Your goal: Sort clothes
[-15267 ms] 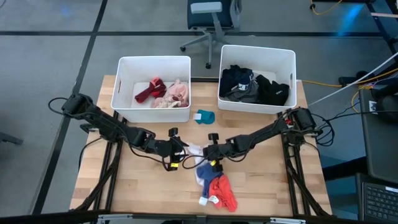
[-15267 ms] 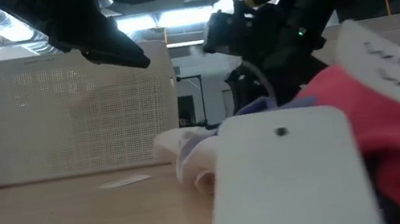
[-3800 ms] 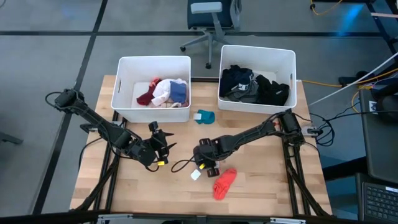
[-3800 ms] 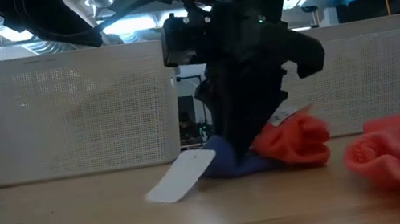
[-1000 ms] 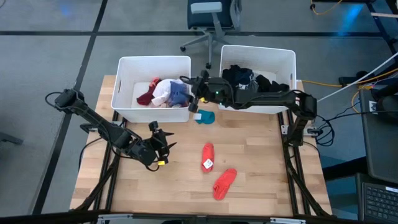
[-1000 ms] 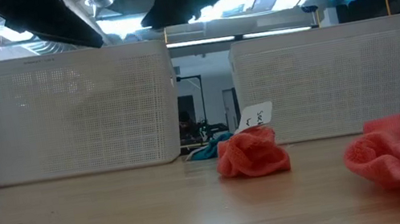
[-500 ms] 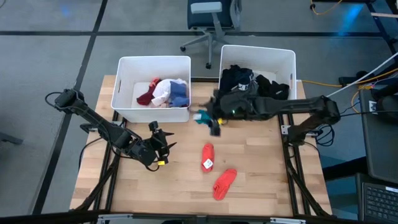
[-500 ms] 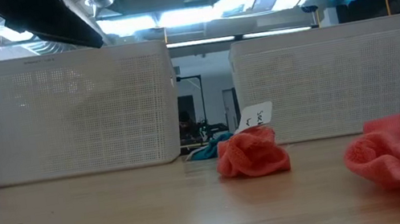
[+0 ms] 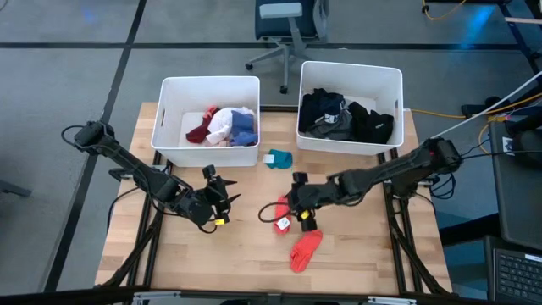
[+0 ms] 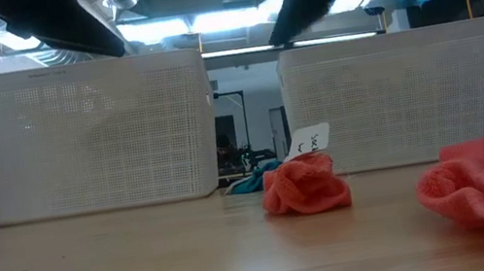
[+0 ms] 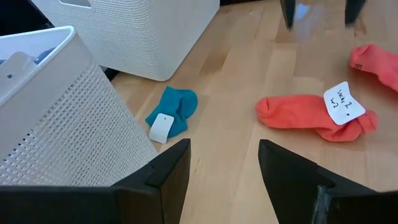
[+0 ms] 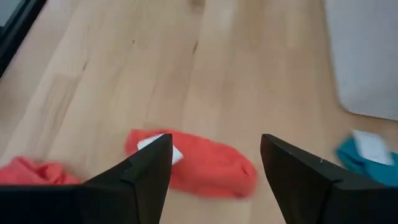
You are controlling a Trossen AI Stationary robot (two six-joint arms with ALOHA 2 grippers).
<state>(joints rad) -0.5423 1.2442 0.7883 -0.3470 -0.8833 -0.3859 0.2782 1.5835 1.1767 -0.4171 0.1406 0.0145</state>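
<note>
Clothes lie partly on the wooden table [image 9: 356, 246] and partly in two bins. Your right gripper [image 9: 298, 212] hangs with its dark fingers spread and empty, well above an orange-red sock [image 9: 282, 211] that lies flat and elongated, a white paper tag on it. Nearer you sits a second red garment [image 9: 306, 248], soft and bunched, apart from the first. Farther off, a small teal piece [image 9: 279, 158] with its own white tag lies crumpled between the bins, close to their near walls. Your left gripper [image 9: 222, 199] waits over the left half of the table, fingers open, holding nothing. Left white bin [image 9: 206, 85], perforated plastic, holds maroon, white and blue fabric in a loose heap. Right white bin [image 9: 351, 70] holds black and grey garments piled together.
</note>
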